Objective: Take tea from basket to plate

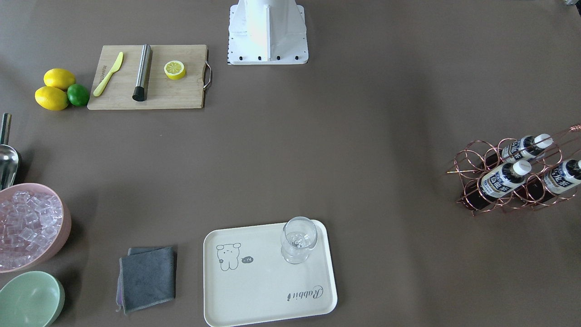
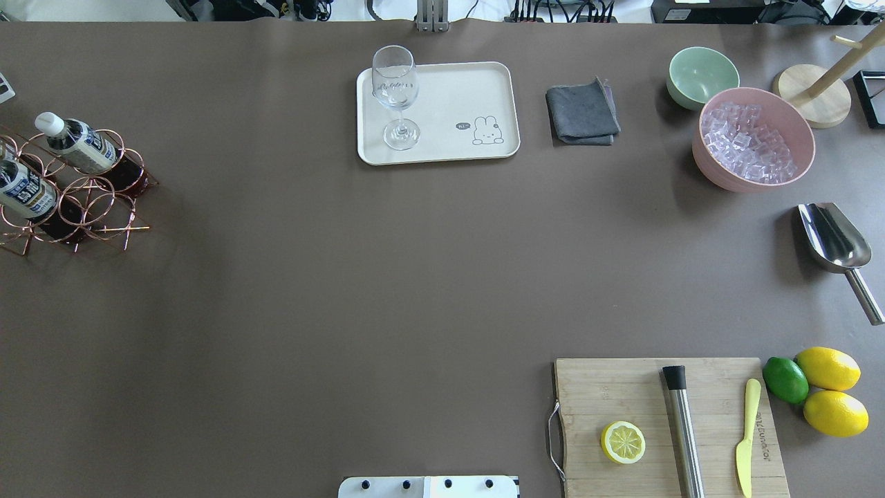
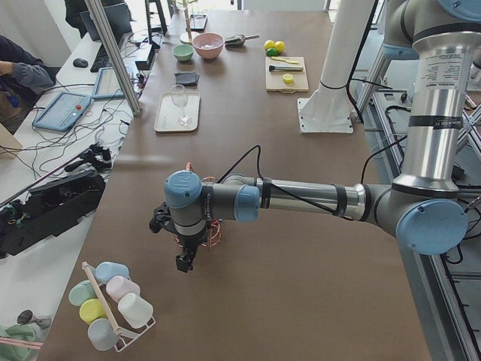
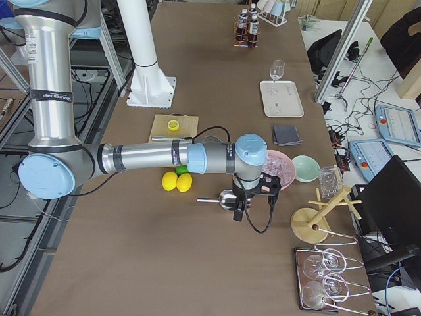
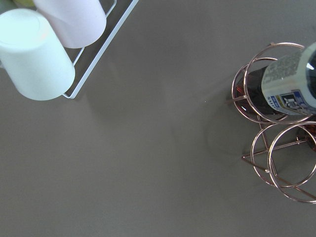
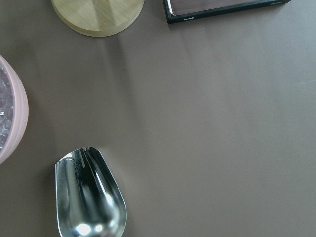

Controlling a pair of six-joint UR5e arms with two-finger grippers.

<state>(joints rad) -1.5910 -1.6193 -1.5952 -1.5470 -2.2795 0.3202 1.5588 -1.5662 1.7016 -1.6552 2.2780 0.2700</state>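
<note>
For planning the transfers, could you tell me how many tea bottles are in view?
3, all in the basket: one tea bottle on the robot's side, two opposite.

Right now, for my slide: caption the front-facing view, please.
Three tea bottles sit in the basket; a glass stands on the plate.

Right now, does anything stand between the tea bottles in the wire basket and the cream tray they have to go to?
Nothing visible does: the table between the basket and the plate is bare. On the plate itself a clear glass stands at one corner; the rest is free for the tea.
</note>
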